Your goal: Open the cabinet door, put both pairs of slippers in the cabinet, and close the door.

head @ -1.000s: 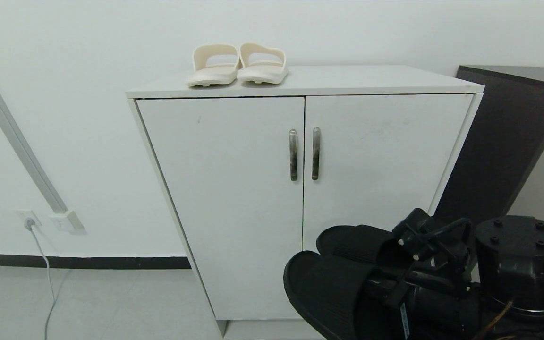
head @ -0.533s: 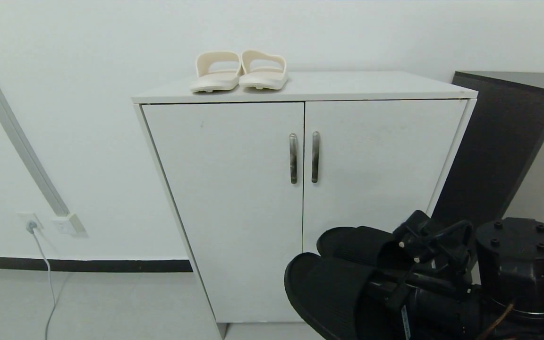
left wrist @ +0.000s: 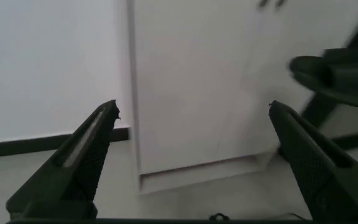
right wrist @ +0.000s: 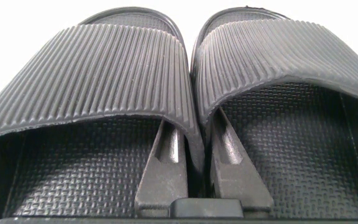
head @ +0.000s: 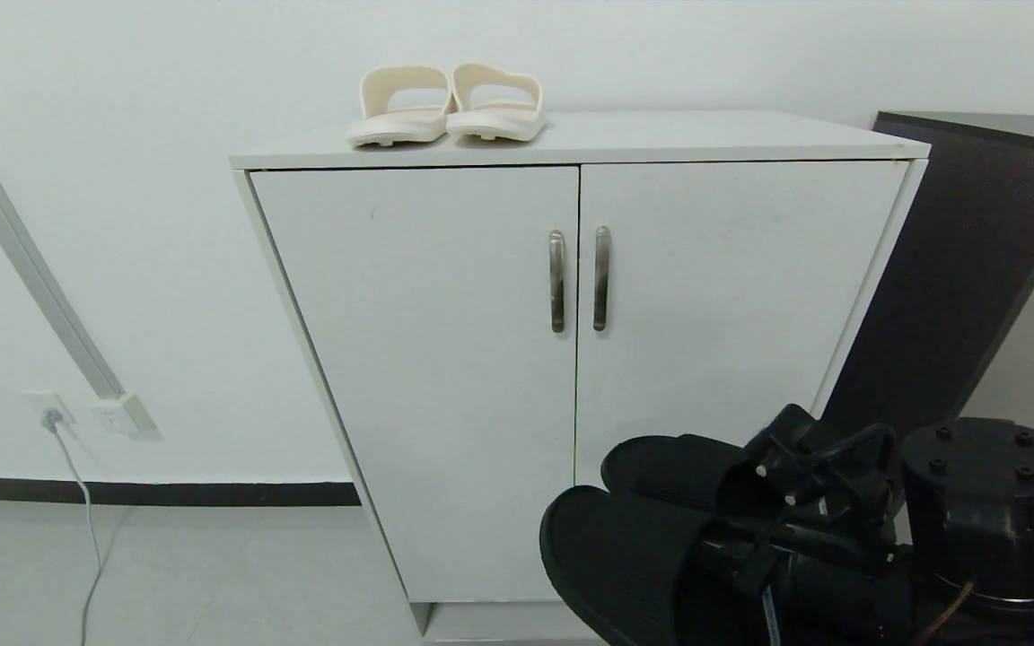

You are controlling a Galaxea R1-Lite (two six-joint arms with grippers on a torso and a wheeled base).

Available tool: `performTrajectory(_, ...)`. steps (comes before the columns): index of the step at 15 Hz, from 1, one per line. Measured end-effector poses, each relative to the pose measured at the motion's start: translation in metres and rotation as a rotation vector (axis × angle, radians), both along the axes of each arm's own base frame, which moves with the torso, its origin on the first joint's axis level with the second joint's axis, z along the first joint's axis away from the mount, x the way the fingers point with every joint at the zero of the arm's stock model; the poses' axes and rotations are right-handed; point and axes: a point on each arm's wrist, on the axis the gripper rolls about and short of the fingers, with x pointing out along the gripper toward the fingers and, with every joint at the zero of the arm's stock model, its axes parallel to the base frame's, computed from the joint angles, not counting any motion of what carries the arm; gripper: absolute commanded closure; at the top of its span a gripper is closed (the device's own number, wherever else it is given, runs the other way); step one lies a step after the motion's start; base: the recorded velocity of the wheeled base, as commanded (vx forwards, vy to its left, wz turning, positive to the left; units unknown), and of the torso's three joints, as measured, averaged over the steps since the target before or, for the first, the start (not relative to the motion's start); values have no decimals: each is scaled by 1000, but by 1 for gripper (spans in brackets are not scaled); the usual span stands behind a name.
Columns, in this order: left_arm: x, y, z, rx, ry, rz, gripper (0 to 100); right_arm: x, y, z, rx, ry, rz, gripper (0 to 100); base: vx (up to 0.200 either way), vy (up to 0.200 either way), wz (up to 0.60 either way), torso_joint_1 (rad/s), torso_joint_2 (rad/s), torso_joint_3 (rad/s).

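Head view has shifted with the camera alone; the cabinet (head: 445,359) stays shut, so opening hasn't begun. Black slippers (head: 643,547) hang pinched by the right end effector (right wrist: 197,155) before the right door. Cream slippers (head: 445,108) sit on top, and the left end effector (left wrist: 191,155) is spread and empty.

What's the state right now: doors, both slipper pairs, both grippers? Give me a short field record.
doors: both cabinet doors shut, nothing on the handles
cream slippers: side by side on the cabinet top, toward its left end
black slippers: held as a pair, low in front of the right door
right gripper: shut on the black slippers' adjoining inner sides
left gripper: open, empty, low, facing the cabinet
stowed: neither pair yet
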Motion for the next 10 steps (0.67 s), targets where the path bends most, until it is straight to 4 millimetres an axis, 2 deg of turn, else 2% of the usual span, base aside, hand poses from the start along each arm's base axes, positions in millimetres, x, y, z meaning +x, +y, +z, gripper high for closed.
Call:
performTrajectory(7, 51, -6, 32, -14, 39, -214, 0, -2, 2, -3, -8, 9, 13, 100, 0, 0, 0, 0, 0, 0)
performTrajectory(10, 78, -16, 44, -12, 42, -324, 0, -2, 3, -4, -13, 12, 16, 100, 0, 0, 0, 0, 0, 0)
